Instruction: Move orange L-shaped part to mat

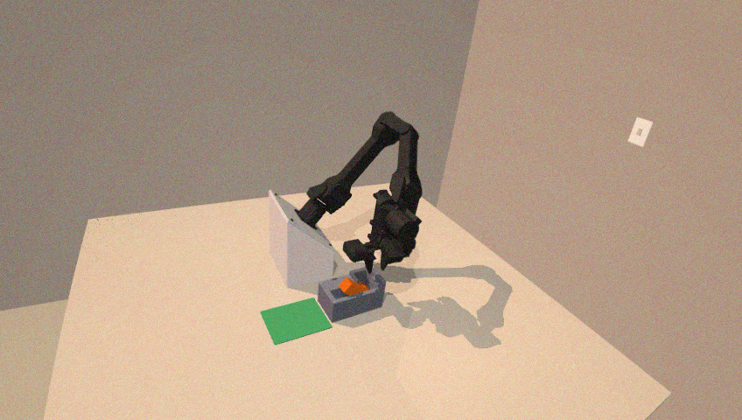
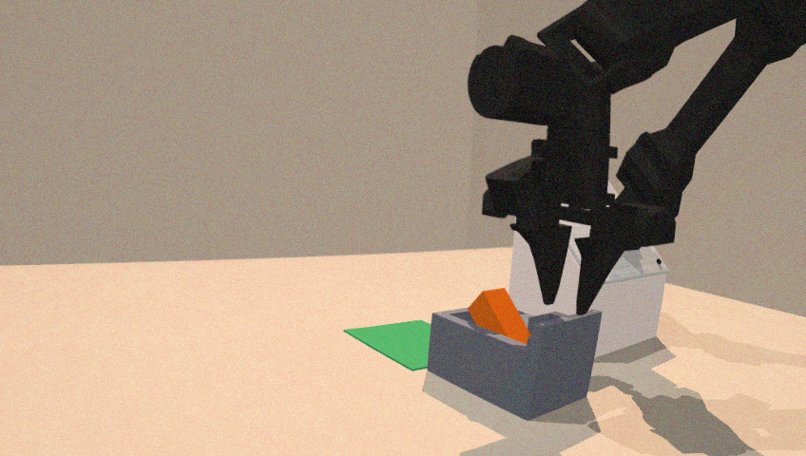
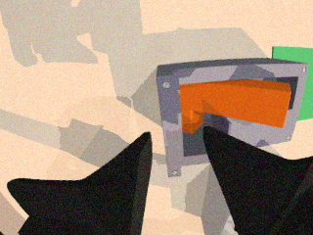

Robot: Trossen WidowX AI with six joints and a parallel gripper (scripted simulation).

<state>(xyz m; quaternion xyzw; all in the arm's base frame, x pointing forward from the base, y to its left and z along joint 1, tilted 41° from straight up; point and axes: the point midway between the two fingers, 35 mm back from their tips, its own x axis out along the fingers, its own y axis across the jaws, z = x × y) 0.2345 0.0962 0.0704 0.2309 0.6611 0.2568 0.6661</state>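
The orange L-shaped part (image 1: 352, 286) (image 2: 500, 316) (image 3: 245, 102) sits tilted in the grey tray (image 1: 359, 305) (image 2: 480, 358) (image 3: 170, 132). Its end toward the green mat is raised above the tray's rim, and its L-shaped end is down inside the pocket. My gripper (image 1: 376, 269) (image 2: 565, 309) (image 3: 177, 134) is partly open with nothing between the fingers. It hangs just above the tray's end away from the mat, clear of the part. The green mat (image 1: 296, 321) (image 2: 395, 341) (image 3: 305, 83) lies flat and bare beside the tray; the tray hides some of it in the exterior view.
A pale, wedge-shaped base block (image 1: 307, 260) (image 2: 630, 311) carries the arm and stands behind the tray. The tray has a higher wall at the end under the fingers. The arm's shadow falls across the table.
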